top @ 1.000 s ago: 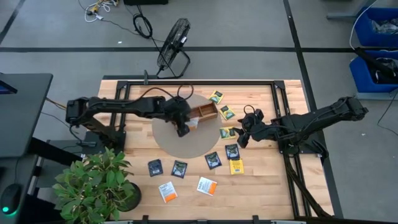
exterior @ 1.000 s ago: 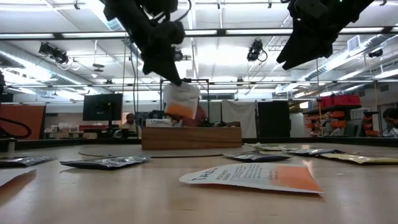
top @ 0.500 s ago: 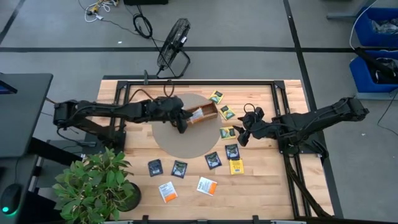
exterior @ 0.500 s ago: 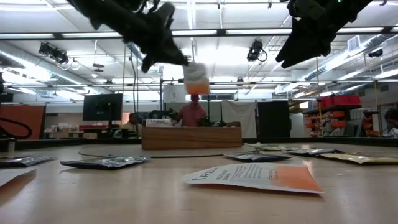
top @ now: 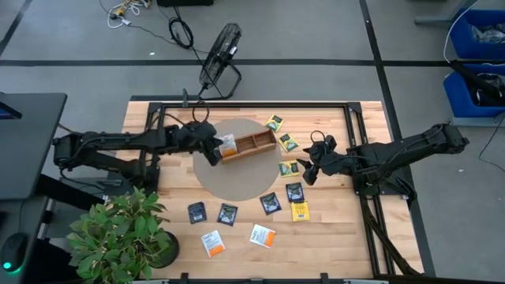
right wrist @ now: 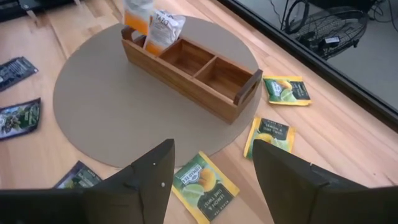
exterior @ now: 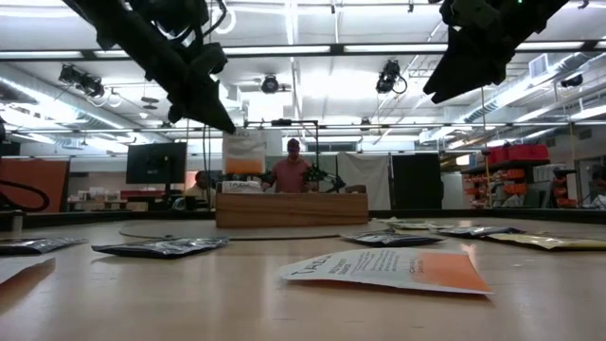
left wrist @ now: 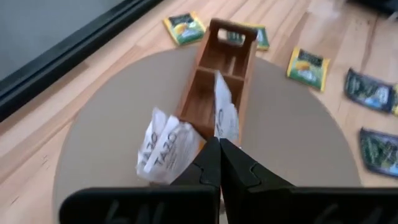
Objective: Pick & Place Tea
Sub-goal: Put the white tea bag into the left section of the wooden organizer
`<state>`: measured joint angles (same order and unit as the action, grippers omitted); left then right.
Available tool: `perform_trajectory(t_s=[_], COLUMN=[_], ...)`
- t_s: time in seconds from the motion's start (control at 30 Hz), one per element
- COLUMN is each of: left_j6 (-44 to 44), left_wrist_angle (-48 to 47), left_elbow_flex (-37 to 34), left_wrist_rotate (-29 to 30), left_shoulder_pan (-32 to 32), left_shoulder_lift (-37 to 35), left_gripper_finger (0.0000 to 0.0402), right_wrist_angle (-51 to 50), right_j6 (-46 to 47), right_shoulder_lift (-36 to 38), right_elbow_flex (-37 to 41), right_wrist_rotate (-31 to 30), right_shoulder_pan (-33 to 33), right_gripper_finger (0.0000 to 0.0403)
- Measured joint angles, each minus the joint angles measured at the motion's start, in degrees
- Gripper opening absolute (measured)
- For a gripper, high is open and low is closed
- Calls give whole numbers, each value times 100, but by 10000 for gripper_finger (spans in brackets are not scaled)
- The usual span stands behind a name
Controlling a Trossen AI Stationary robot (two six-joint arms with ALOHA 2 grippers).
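white-orange tea packet (top: pixel 227 145) pinched by left gripper (top: pixel 215 151), apparently above tray (top: pixel 254 144).

The left gripper (top: pixel 215 151), pinching a white-and-orange square tea packet (top: pixel 227 144), drew back toward the left edge of the surface, from mid-tray a second ago to the left end of the long wooden three-compartment tray (top: pixel 249 146). In the low view the packet (exterior: pixel 244 152) first rose, then came lower and hung just above that end compartment.
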<state>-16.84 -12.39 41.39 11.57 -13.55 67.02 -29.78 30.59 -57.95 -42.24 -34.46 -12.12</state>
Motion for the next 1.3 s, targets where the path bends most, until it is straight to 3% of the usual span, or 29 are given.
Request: perform_trajectory(t_s=[0.5, 0.8, 1.3], left_j6=[254, 429, 450], left_wrist_angle=[845, 1159, 1085], left_elbow_flex=[-562, -706, -706], left_wrist_rotate=[-367, -900, -649], left_shoulder_pan=[-520, -703, -703], left_shoulder_lift=[5, 198, 722], left_gripper_finger=[1, 1, 2], right_wrist_angle=[0, -11, 5], right_j6=[37, 39, 51], right_shoulder_lift=[0, -2, -2], right_elbow_flex=[0, 0, 0], right_wrist_rotate=[107, 224, 249], right_shoulder_pan=[4, 100, 144], right_gripper_finger=[224, 224, 224])
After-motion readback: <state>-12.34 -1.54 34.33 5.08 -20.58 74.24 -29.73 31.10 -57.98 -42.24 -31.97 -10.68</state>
